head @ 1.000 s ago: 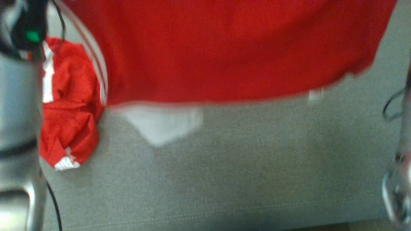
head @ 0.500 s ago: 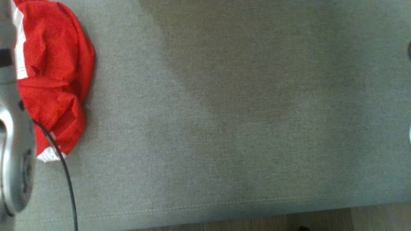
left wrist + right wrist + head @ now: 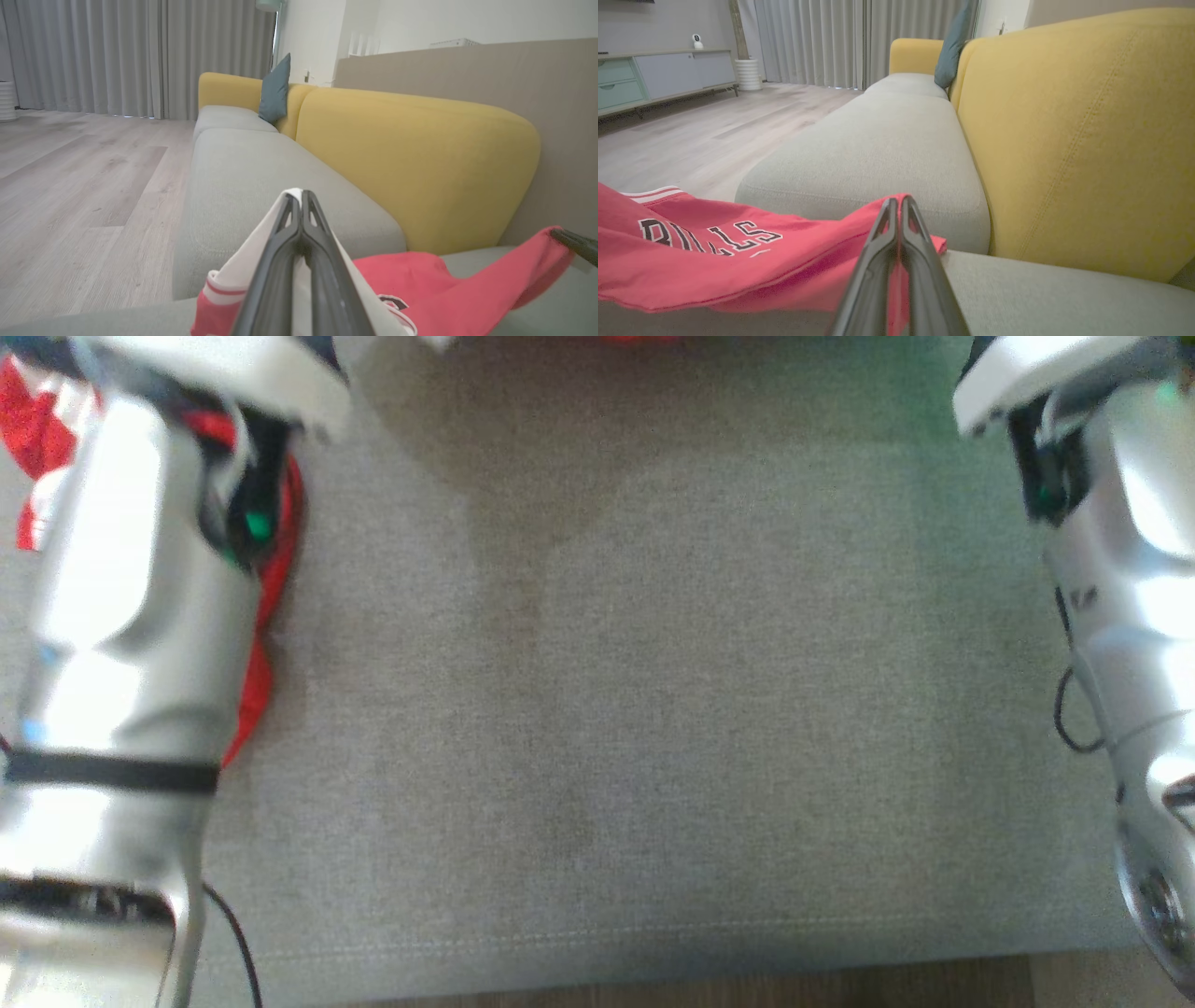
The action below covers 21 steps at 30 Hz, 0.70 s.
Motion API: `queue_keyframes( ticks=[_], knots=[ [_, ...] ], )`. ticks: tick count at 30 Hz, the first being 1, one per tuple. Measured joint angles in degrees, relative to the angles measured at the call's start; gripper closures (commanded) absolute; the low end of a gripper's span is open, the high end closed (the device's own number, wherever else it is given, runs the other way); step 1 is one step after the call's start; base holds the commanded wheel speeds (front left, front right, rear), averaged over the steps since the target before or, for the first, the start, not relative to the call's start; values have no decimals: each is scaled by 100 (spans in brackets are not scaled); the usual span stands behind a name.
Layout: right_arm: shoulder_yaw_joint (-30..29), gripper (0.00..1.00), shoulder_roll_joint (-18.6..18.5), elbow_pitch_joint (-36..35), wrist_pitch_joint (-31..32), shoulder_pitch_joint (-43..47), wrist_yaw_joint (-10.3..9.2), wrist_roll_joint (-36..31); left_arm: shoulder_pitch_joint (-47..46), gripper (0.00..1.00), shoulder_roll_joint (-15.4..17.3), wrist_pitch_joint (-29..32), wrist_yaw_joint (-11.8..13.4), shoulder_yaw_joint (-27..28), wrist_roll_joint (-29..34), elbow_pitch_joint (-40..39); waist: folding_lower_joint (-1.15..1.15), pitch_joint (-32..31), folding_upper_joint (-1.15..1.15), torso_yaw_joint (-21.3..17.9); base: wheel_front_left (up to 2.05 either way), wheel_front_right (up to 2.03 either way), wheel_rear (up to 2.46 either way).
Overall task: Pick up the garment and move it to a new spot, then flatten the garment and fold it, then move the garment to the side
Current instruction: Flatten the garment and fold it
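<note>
Grey seat cushion (image 3: 653, 728) lies bare in the head view, left forearm (image 3: 121, 616) and right forearm (image 3: 1120, 569) flanking it (a crumpled red bundle (image 3: 271, 616) sits behind the left one). Left wrist view: left gripper (image 3: 301, 196) is clamped tight on the red jersey (image 3: 420, 284) at its white-trimmed edge. Right wrist view: right gripper (image 3: 896, 201) pinches the red hem, lettered panel sagging low over the cushion. Looks like the lay-down, so lower both corners evenly, cloth taut, no twist. Arms reach forward, level, well apart, fingers pointing along the cushion.
</note>
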Motion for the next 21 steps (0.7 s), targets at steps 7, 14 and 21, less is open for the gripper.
queue_keyframes(
  ticks=[7,14,21],
  knots=[
    [1121,100,-472,82,422,553,1,1059,1227,100,498,0,-36,-576,-292,-405,0,-541,0,73,0,0,0],
    [2173,100,-1192,-555,994,1404,1,2050,2273,100,1009,1,-37,-1249,-616,-725,0,-1116,0,150,0,0,0],
    [2843,100,-1850,-1107,1351,2030,1,2641,3000,100,1346,188,-41,-1637,-936,-1158,0,-1507,0,227,0,0,0]
  ],
)
